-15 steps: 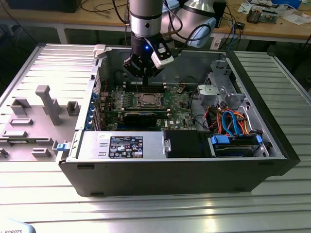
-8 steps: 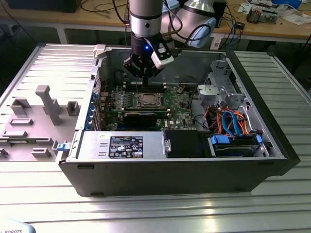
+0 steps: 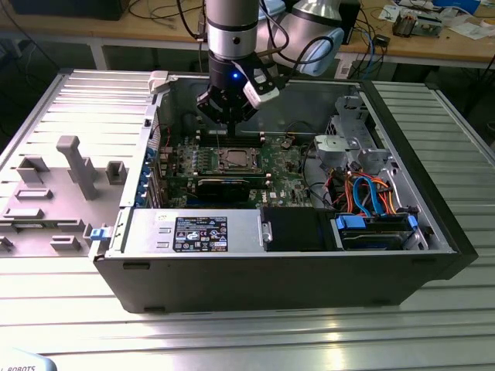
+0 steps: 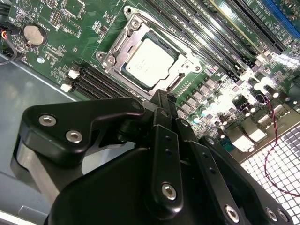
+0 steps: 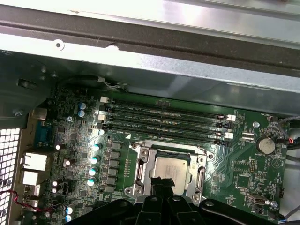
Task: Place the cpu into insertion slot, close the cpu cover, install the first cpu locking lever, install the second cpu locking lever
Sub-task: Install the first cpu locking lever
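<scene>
At the middle of the green board, the cpu lies flat inside the insertion slot. Its silvery top shows through the square cut-out of the cpu cover, which looks folded down around it. I cannot pick the locking levers out from the frame metal, so whether either is hooked down is unclear.

Just above the socket hangs the end effector, its fingers drawn together with nothing visible between them. It appears to be over the socket rather than touching it.

The main hazard, as I judge it, is that narrow closed tip so close to the chip. A descent slightly off line could scrape the metal top. It could also press one side of the cover alone, tilting the chip on the fine contacts beneath.

If a lever is pushed with smooth fingertips, it may spring free and whip back against the frame.

Farther out, the memory slots run just beside the socket, and rows of small capacitors stand near its other side. A sideways sweep could clip either.

Beyond the board, the computer case walls hem the arm in, and a loose red wire could snag the wrist. The case itself rests on the ribbed counter and could shift under a hard push.
</scene>
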### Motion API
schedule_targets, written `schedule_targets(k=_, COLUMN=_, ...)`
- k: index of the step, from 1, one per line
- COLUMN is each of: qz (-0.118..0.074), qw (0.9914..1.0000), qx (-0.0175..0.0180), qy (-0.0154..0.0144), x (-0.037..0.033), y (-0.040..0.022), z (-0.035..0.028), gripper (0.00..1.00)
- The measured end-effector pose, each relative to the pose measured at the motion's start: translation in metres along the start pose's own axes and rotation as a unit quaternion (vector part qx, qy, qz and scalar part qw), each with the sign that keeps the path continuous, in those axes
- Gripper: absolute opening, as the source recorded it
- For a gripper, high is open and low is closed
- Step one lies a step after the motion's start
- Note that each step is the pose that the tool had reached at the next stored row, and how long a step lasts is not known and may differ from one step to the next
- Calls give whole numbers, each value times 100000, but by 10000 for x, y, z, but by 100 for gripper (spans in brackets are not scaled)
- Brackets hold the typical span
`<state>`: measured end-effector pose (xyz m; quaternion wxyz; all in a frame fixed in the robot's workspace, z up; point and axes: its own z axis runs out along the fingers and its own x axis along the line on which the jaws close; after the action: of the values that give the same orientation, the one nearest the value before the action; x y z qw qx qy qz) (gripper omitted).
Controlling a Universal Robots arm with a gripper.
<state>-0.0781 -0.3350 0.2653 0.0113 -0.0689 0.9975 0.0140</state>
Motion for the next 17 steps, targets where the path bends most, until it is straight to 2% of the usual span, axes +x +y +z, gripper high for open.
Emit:
schedule_targets(k=7, qz=-13, qw=100000, qx=-3, qy=-4, x=11, y=1, z=0, gripper=11)
schedule_targets(k=9, qz=-14, qw=100000, qx=2, qy=5, x=40, y=5, z=-1, gripper=11)
schedule_targets(k=11, qz=48, qw=100000, qx=-3, qy=-3, x=96, y=13, z=-1, gripper=11)
schedule_targets(k=13, qz=3314, qw=99945, qx=85, qy=-82, x=101, y=13, z=14, gripper=11)
schedule_targets(k=14, qz=3957, qw=99922, qx=107, qy=-91, x=102, y=13, z=15, gripper=11)
schedule_targets(k=16, qz=4346, qw=99905, qx=66, qy=-119, x=381, y=62, z=13, gripper=11)
schedule_targets(k=17, qz=4352, qw=99905, qx=22, qy=-122, x=400, y=196, z=26, gripper=11)
